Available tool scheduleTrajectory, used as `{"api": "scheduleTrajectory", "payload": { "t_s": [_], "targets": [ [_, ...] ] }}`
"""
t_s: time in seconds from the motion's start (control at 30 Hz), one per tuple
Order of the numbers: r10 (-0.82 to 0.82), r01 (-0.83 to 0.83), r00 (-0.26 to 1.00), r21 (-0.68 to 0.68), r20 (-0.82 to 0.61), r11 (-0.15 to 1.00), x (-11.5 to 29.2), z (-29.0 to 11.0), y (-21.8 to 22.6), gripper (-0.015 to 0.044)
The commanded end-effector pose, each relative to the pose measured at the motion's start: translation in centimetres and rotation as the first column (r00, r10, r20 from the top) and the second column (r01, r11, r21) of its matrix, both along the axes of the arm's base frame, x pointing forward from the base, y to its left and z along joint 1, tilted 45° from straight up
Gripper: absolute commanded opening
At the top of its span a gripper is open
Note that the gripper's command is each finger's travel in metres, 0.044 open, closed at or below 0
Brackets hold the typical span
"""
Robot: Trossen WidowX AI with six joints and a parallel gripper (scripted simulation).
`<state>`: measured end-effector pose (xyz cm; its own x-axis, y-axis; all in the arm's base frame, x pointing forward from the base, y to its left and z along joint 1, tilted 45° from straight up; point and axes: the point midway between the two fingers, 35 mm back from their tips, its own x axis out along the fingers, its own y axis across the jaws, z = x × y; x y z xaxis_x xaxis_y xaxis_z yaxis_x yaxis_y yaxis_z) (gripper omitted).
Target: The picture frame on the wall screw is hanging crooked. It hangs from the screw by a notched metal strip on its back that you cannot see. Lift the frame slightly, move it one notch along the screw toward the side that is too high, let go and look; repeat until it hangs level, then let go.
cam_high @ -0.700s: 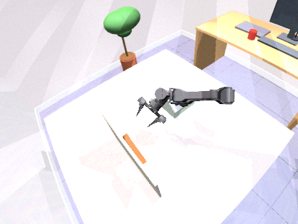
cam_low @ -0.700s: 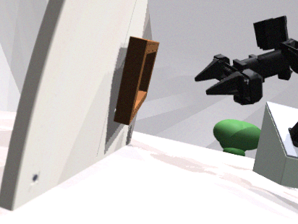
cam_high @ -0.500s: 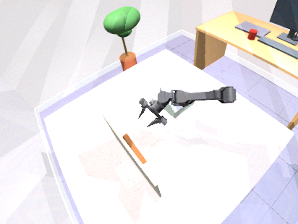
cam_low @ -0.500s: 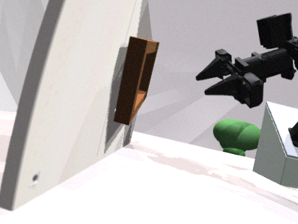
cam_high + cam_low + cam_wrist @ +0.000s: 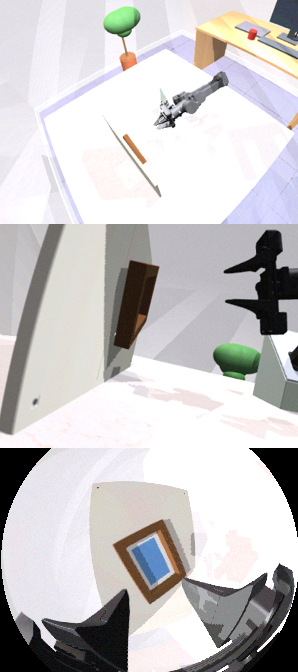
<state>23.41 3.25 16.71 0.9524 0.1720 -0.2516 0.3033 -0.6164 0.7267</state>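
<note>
The brown picture frame (image 5: 134,148) (image 5: 135,303) (image 5: 139,536) with a blue picture hangs on the grey wall panel (image 5: 152,185) (image 5: 65,332) (image 5: 120,511). It looks tilted in the wrist view, though that view is itself turned. My gripper (image 5: 163,124) (image 5: 226,286) (image 5: 154,588) is partly open and empty. It points at the frame from well in front of the panel, apart from it, at about the frame's height. The screw and the notched strip are hidden behind the frame.
The panel stands on a white table (image 5: 224,152). A potted green plant (image 5: 122,22) (image 5: 236,359) stands at the table's far corner. A wooden desk (image 5: 217,32) with a red cup (image 5: 252,34) is off to the right. The arm's base block (image 5: 278,376) is behind the gripper.
</note>
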Motion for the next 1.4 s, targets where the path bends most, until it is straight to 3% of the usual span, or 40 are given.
{"api": "scheduleTrajectory", "payload": {
  "t_s": [0.0, 0.17, 1.37],
  "targets": [
    [-0.001, 0.024, 0.993, -0.186, 0.122, 0.982, -2.0, 2.0, 0.0, 0.026],
    [0.001, 0.067, 0.977, -0.312, 0.214, 0.948, -3.9, 3.3, -0.4, 0.026],
    [0.001, 0.067, 0.977, -0.312, 0.214, 0.948, -3.9, 3.3, -0.4, 0.026]
  ]
}}
